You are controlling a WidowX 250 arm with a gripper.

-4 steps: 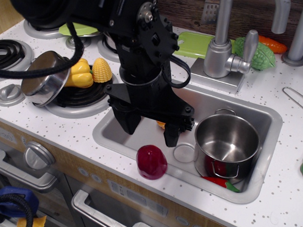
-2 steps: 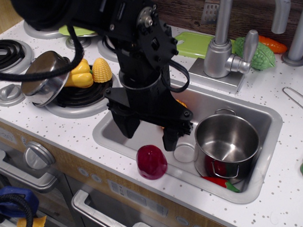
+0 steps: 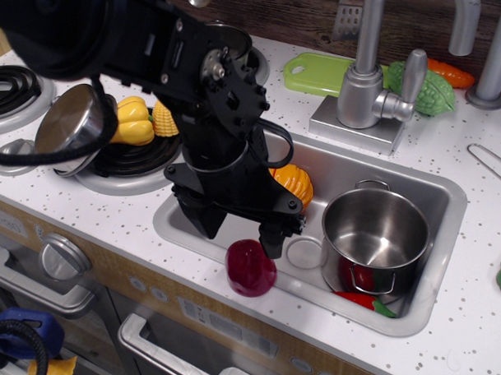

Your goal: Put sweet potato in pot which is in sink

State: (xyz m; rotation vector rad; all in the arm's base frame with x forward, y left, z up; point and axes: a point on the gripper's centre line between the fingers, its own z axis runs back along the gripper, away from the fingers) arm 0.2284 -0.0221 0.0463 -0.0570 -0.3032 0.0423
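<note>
The sweet potato (image 3: 251, 268), a glossy dark red-magenta egg shape, sits on the front rim of the grey sink (image 3: 437, 230). The open steel pot (image 3: 376, 237) stands at the right of the basin, with a red item partly under it. My black gripper (image 3: 238, 231) hangs open just above and behind the sweet potato. One finger (image 3: 204, 218) is to its upper left and the other finger (image 3: 273, 234) to its upper right. The fingers hold nothing.
An orange ribbed vegetable (image 3: 293, 183) lies in the sink behind my arm. A steel pan (image 3: 70, 126), yellow pepper and corn (image 3: 164, 118) sit on the left burner. A tall faucet (image 3: 377, 76), green board (image 3: 319, 73) and green vegetable (image 3: 432, 89) stand at the back.
The gripper has moved down and slightly forward-left, closer over the sweet potato. The arm's shift has uncovered the orange vegetable. The sweet potato and pot have not moved.
</note>
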